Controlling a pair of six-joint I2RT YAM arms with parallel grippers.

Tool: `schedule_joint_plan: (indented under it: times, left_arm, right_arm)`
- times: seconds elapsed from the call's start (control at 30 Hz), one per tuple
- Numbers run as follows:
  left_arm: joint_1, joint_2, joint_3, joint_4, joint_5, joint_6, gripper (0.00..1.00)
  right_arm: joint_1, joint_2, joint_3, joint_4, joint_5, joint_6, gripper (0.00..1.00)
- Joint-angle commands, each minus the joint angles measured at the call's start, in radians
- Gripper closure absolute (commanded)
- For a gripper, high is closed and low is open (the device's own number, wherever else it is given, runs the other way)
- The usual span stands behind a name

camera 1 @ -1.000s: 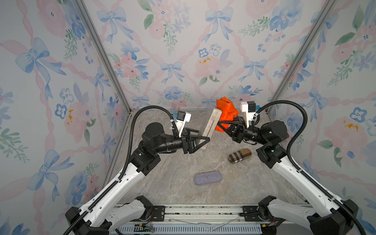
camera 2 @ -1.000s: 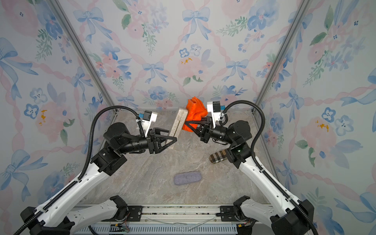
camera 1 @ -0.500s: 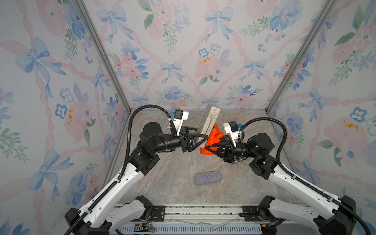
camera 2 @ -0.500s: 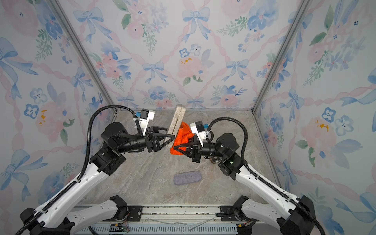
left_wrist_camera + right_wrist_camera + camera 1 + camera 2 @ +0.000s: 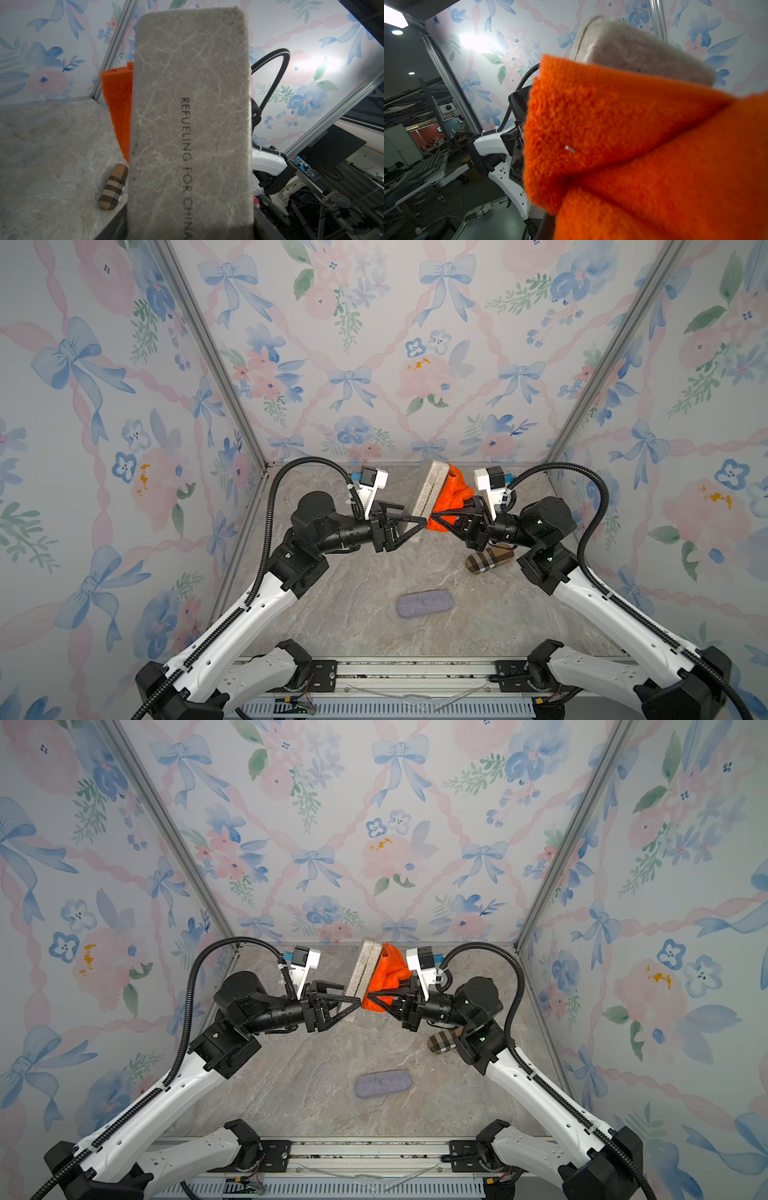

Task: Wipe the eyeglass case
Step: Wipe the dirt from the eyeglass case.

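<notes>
Three cases were in view, all closed, so we could not tell what any of them held. The grey case was off the table, standing on end and leaning. Its lower end was clamped between the fingers of the left gripper. The right gripper was pinched tight on a bunched orange cloth. In both top views the cloth lay against the broad side of the grey case that faced the right arm, touching it along most of its length. In the right wrist view the cloth covered much of the case, with only its upper end showing above.

The plaid case, checked in tan, black and white, lay on the table just under the right arm. The blue case lay flat near the front middle of the table, well apart from the plaid one and from both grippers.

In the left wrist view we read "REFUELING FOR CHINA" on the grey case, in dark capitals running lengthwise. The picture's edge cut the line there, so we could not tell whether more followed.
</notes>
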Motion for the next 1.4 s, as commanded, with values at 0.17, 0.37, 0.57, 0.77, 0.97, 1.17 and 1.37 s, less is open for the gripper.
schedule_joint_plan:
  times: [0.17,0.37,0.57,0.77,0.97,1.17,1.37]
  left_arm:
    - [0.002,0.051,0.027,0.06,0.043,-0.025,0.83]
    - [0.004,0.054,0.01,0.069,0.062,-0.044,0.83]
    - [0.004,0.012,-0.016,0.033,0.066,-0.038,0.82]
    - [0.005,-0.003,-0.044,0.011,0.07,-0.04,0.82]
    - [0.007,-0.022,-0.094,0.01,0.058,-0.04,0.83]
    - [0.041,-0.052,-0.144,-0.014,0.022,-0.005,0.83]
    - [0.045,0.019,-0.145,-0.125,-0.072,0.124,0.84]
  right_arm:
    - [0.204,0.029,-0.126,0.201,0.022,0.046,1.0]
    - [0.154,0.039,-0.061,0.093,0.029,-0.016,1.0]
    - [0.007,0.046,0.055,-0.056,-0.02,-0.084,1.0]
    - [-0.069,0.093,0.147,-0.091,-0.063,-0.089,1.0]
    - [-0.09,0.083,0.201,-0.118,-0.046,-0.098,1.0]
    - [-0.234,0.004,0.155,-0.237,0.029,-0.087,1.0]
    - [-0.367,-0.077,0.065,-0.413,0.135,-0.05,1.0]
